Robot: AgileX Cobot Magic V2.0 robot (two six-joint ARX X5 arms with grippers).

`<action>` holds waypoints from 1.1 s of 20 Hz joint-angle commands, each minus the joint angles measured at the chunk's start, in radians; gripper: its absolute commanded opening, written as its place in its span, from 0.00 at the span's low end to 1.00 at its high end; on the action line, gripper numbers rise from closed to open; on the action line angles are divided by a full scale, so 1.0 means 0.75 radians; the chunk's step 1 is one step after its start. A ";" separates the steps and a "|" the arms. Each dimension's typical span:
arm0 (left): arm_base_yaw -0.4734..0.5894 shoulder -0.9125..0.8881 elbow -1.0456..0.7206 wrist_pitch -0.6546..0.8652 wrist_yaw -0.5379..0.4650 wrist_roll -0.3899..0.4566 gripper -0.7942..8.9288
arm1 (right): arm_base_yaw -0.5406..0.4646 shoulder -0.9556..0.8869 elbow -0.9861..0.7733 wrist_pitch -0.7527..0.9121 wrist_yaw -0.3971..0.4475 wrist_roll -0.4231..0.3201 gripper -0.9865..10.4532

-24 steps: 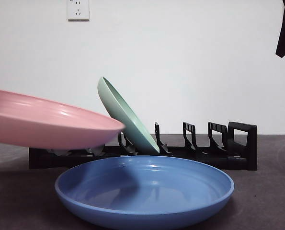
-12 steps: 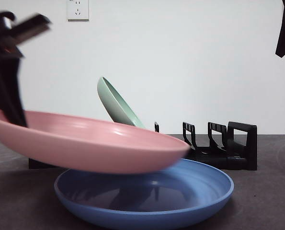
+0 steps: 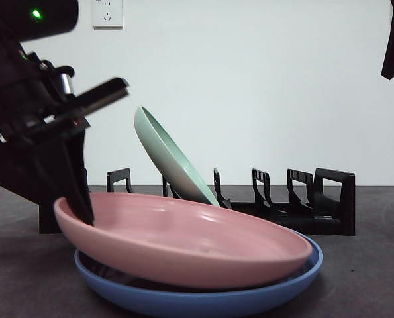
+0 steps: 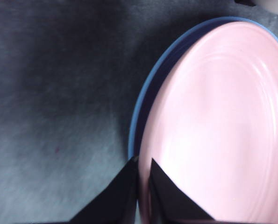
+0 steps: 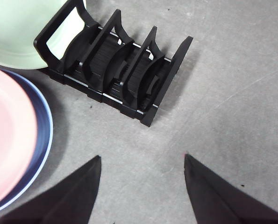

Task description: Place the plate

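Since half a second ago, the pink plate (image 3: 190, 248) has come down from above the blue plate (image 3: 203, 298) and now lies nested in it, tilted, its held rim raised. The left gripper (image 4: 143, 170) has its jaws pinched together on that rim, one on each face. The right gripper (image 5: 141, 161) hangs with its jaws spread wide and nothing between them, over bare table (image 5: 223, 93) beside the black rack (image 5: 115, 74).

Edges: only a thin crescent of the blue plate's rim shows around the pink plate. The green plate (image 3: 170, 159) leans in a rack slot; the slots towards the rack's far end stand vacant.

Hidden: the pink plate covers the blue plate's bowl, and the left arm screens the rack's near end.

Markings: a wall socket (image 3: 108, 12) is cut off by the frame's top edge; no lettering is legible.
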 commanded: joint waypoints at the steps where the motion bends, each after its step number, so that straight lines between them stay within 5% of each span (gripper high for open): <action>1: -0.014 0.067 0.007 0.045 0.003 -0.022 0.09 | 0.006 0.009 0.005 0.006 -0.001 0.014 0.33; 6: -0.014 0.131 0.007 0.103 0.003 -0.021 0.09 | 0.006 0.009 0.005 0.001 -0.001 0.014 0.33; 11: -0.014 0.113 0.009 0.037 0.008 -0.021 0.32 | 0.006 0.009 0.005 0.000 -0.001 0.014 0.33; 22: -0.001 -0.227 0.167 -0.246 0.007 0.064 0.44 | 0.006 0.009 0.005 0.003 -0.003 0.020 0.33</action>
